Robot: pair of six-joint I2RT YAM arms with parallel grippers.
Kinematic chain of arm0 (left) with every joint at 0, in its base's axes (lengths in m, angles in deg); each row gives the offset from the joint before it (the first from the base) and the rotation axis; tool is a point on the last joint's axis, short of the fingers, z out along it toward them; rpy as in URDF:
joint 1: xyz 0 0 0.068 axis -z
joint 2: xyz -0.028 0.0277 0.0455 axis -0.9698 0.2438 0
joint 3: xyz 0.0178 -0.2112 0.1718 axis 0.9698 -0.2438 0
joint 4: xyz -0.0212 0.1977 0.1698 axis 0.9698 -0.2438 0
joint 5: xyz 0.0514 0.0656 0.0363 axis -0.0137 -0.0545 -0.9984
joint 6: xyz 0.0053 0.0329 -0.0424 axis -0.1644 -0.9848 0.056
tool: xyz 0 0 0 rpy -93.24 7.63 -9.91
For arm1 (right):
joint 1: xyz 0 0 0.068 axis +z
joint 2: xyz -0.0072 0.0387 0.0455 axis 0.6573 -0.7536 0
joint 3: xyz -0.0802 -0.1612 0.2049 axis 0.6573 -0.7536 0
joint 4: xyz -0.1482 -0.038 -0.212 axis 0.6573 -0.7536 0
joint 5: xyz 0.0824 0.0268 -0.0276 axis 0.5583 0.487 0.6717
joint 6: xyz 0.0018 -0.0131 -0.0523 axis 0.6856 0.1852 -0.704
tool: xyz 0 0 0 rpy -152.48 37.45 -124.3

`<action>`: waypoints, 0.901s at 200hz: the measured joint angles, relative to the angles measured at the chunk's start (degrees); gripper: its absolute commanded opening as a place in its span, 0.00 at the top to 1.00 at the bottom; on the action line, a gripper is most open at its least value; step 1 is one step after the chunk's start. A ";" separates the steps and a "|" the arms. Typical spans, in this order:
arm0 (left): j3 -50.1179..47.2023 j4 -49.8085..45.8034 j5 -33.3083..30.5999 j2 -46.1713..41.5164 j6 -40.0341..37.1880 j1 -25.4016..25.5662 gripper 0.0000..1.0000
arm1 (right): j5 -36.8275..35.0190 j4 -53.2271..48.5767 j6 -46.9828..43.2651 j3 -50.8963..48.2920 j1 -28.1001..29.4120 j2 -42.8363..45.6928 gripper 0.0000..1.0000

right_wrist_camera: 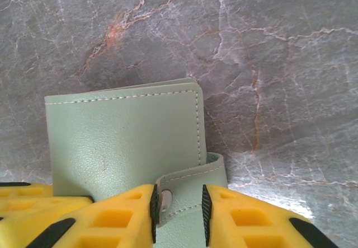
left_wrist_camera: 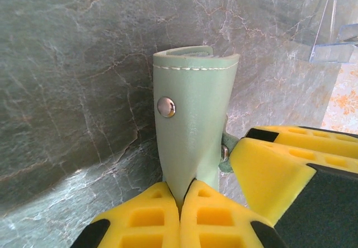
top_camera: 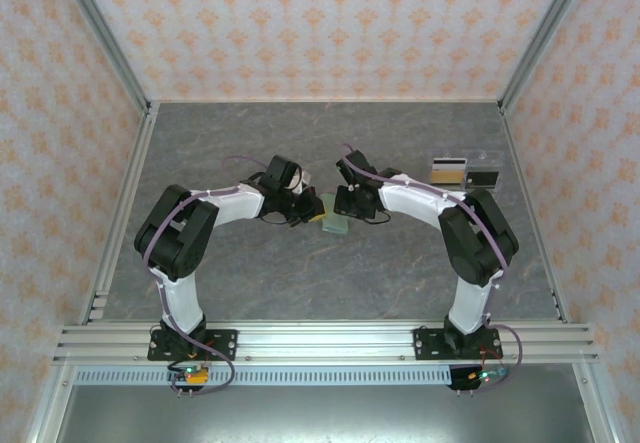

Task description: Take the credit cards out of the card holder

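Observation:
The sage-green card holder (top_camera: 335,223) is held up between my two grippers at the table's middle. It is folded shut, and its snap strap (right_wrist_camera: 187,195) wraps over the edge. My left gripper (left_wrist_camera: 183,195) is shut on the holder's (left_wrist_camera: 190,119) near edge. My right gripper (right_wrist_camera: 178,206) sits on the holder's (right_wrist_camera: 123,141) face, its pads parted on both sides of the strap, the left one at the strap's free end by the snap. Two credit cards (top_camera: 449,170), one light with a dark stripe and one dark, lie at the back right. Any cards inside the holder are hidden.
A clear plastic stand (left_wrist_camera: 335,29) sits by the loose cards at the back right. The second card (top_camera: 483,177) lies beside the first. Patterned walls with metal rails (top_camera: 125,213) close in the grey marbled table (top_camera: 250,143) on three sides.

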 measured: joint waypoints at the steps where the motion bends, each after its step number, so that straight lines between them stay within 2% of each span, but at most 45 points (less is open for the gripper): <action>1: 0.00 -0.04 0.00 0.00 0.00 -0.02 1.00 | 0.11 0.02 0.04 -0.04 -0.02 0.02 0.68; 21: 0.00 -0.57 0.00 0.00 0.00 -0.07 1.00 | 1.18 0.04 -0.63 -0.17 -0.35 0.15 0.65; 56: 0.07 -0.79 0.04 0.00 0.00 -0.04 1.00 | 2.91 0.02 -1.77 -0.15 -0.63 0.11 0.74; 109: 0.13 -0.94 0.20 0.00 0.00 0.00 1.00 | 5.88 -1.62 -3.69 2.19 -0.72 -2.25 0.74; 125: 0.13 -0.94 0.22 -0.09 0.00 0.00 1.00 | 6.56 -1.97 -4.37 2.71 -0.72 -3.10 0.81; 138: 0.13 -0.98 0.17 -0.11 0.00 0.02 1.00 | 6.91 -2.32 -4.96 3.02 -0.72 -3.32 0.92; 156: 0.13 -1.20 -0.20 -0.22 0.00 0.02 1.00 | 6.49 -3.23 -4.79 3.58 -0.72 -3.28 1.00; 180: 0.48 -2.56 -1.68 -0.76 -0.24 0.61 1.00 | 4.83 -3.65 -4.68 3.54 -0.44 -2.82 1.00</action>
